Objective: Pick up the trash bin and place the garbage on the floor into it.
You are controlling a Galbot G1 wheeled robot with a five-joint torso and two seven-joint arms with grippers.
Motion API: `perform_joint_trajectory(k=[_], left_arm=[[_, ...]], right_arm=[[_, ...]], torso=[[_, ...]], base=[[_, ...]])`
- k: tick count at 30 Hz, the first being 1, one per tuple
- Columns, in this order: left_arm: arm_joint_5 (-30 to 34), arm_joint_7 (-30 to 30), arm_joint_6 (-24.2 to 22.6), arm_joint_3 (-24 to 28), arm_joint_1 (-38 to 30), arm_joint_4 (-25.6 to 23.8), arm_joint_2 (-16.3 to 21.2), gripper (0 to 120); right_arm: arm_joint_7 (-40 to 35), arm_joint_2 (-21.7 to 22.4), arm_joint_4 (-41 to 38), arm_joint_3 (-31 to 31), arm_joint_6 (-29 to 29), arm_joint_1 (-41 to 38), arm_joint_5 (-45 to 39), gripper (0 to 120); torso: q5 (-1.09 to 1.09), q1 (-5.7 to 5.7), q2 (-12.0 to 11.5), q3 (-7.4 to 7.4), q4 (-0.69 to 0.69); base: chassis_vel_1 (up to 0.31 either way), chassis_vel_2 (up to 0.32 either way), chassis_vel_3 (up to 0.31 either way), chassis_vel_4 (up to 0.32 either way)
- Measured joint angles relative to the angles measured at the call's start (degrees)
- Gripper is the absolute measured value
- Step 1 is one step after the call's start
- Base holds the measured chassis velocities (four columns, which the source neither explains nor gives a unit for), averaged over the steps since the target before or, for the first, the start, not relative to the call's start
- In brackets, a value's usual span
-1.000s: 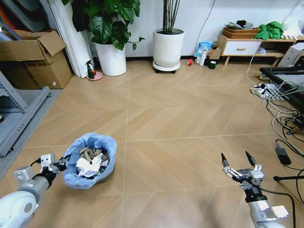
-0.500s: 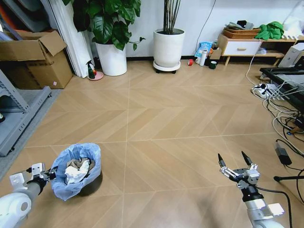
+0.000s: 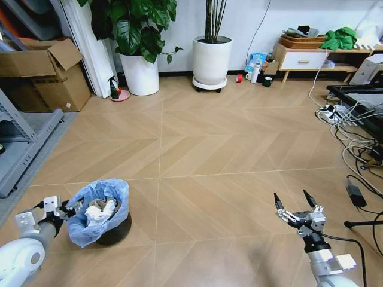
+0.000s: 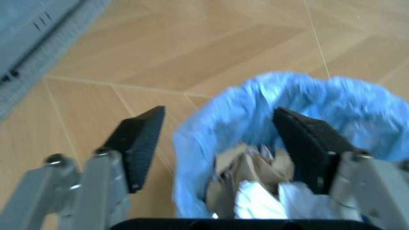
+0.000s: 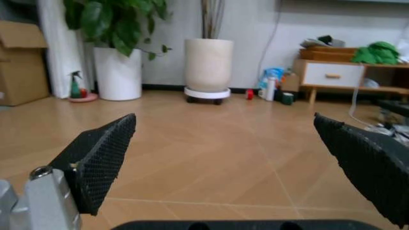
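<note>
Currently, we are holding the left gripper (image 3: 67,208) low at the near left of the head view, against the rim of the trash bin (image 3: 99,212). In the left wrist view its fingers (image 4: 137,143) are spread apart, one outside the light-blue bag and the other over the bin's mouth, so the bag's edge is passing between them; we are judging the jaws released rather than clamped, since a clear gap shows on either side of the bag wall. The bin is standing on the floor (image 3: 209,155) just beside this gripper, on its inner side, leaning slightly, with its black base showing under the bag. The garbage (image 3: 97,209) is lying inside the bin: crumpled white tissue and brown paper are showing at the top.

At the near right, we are keeping the right gripper (image 3: 295,208) raised above bare tiles, its fingers wide open and gripping nothing, well apart from the bin.

We are treating the left arm as the nearer one by far: the bin lies directly ahead of its jaws, with the rim running across the gap. Any regrasp therefore turns on closing over that rim.

Farther off, two white plant pots (image 3: 211,60) are standing against the back wall, beside a cardboard box (image 3: 42,72) at left.
</note>
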State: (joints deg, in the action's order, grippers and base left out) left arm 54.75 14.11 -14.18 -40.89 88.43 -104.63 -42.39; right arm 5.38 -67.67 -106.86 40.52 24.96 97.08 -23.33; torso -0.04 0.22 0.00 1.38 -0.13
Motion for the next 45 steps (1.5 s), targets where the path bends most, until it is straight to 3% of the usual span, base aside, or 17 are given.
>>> perform_joint_trajectory(k=[4, 5, 8, 16, 27, 33, 45], left_arm=[[-0.08, 0.15, 0.22, -1.03, 0.16, -1.13, -0.14, 80], [-0.1, 0.22, 0.74, -1.67, 0.24, -2.15, -0.42, 90], [-0.36, 0.29, 1.78, -2.89, 0.2, -4.43, -1.22, 101], [-2.81, -1.47, 3.8, -8.03, 0.29, -10.35, -4.25, 113], [-3.21, -6.16, 4.63, -16.08, 3.35, -20.7, -9.2, 112], [-3.1, -6.28, 4.41, -16.18, 3.44, -20.92, -9.31, 101], [-3.02, -6.27, 4.33, -15.99, 3.41, -20.7, -9.21, 100]], right_arm=[[-1.87, 0.02, -1.04, 0.24, -1.46, 0.24, -0.01, 100], [-3.14, 0.17, -2.06, 0.61, -2.31, 0.48, 0.14, 100], [-4.82, 0.27, -4.39, 2.04, -3.32, 1.12, 0.77, 100], [-5.24, -0.47, -10.59, 5.75, -2.57, 2.68, 0.81, 100], [-5.17, -2.01, -19.36, 9.43, -2.07, 4.22, -0.23, 100], [-5.23, -2.08, -19.5, 9.49, -2.26, 4.28, -0.32, 100], [-5.23, -2.06, -19.36, 9.42, -2.29, 4.26, -0.34, 100]], torso=[[0.0, 0.0, 0.0, 0.0, 0.0], [0.01, 0.0, 0.0, 0.0, 0.0], [0.0, 0.0, 0.0, 0.0, 0.0], [0.0, 0.0, 0.0, 0.0, 0.0], [-0.01, -0.01, 0.0, -0.01, 0.0], [0.01, -0.01, 0.0, 0.0, -0.01], [0.0, 0.0, 0.0, 0.0, 0.0]], base=[[0.0, 0.0, 0.0, 0.0], [0.0, 0.0, 0.0, 0.0], [0.0, 0.0, 0.0, 0.0], [0.0, 0.0, 0.0, 0.0], [0.0, 0.0, 0.0, 0.0], [0.0, 0.0, 0.0, 0.0], [0.0, 0.0, 0.0, 0.0]])
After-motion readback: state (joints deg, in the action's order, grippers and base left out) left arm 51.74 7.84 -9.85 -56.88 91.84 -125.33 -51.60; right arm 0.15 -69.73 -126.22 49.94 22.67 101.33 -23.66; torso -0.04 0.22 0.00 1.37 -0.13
